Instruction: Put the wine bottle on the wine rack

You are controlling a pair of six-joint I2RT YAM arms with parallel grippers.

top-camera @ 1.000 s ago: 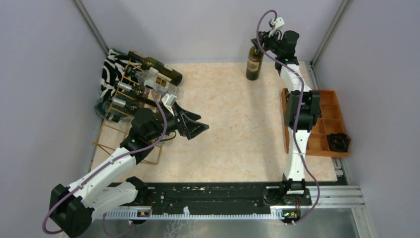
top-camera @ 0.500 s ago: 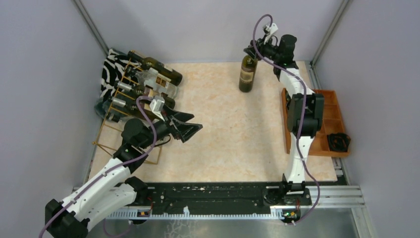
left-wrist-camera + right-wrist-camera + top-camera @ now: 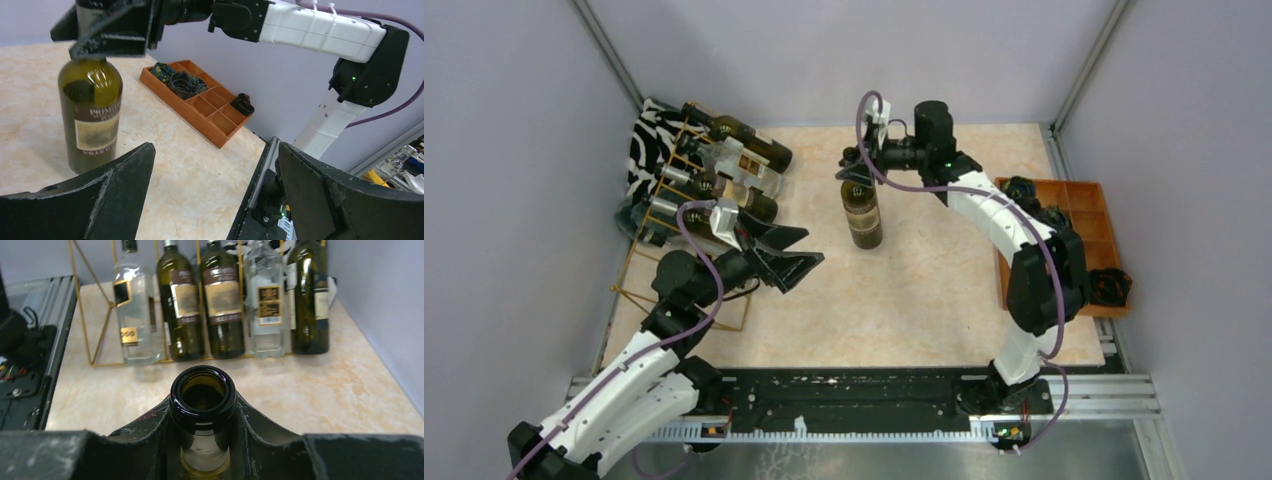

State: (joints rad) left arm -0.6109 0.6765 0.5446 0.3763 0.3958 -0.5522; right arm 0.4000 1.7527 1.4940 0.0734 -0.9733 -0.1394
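Observation:
A dark green wine bottle (image 3: 862, 215) with a cream label is held upright over mid-table; it also shows in the left wrist view (image 3: 92, 107). My right gripper (image 3: 856, 170) is shut on its neck, the open mouth (image 3: 202, 395) between the jaws. The gold wire wine rack (image 3: 669, 215) stands at the left with several bottles lying in it, seen in the right wrist view (image 3: 87, 310) with an empty cell at its left end. My left gripper (image 3: 796, 254) is open and empty, just left of the bottle, in front of the rack; its jaws are wide apart (image 3: 215, 175).
An orange-brown compartment tray (image 3: 1079, 250) with dark small items lies at the right edge, also in the left wrist view (image 3: 200, 102). A zebra-striped cloth (image 3: 646, 145) lies behind the rack. Black rail (image 3: 844, 400) runs along the near edge.
My right gripper carried the bottle from the far back of the table leftward and nearer, to mid-table. My left arm drew back slightly toward the rack, jaws still open.

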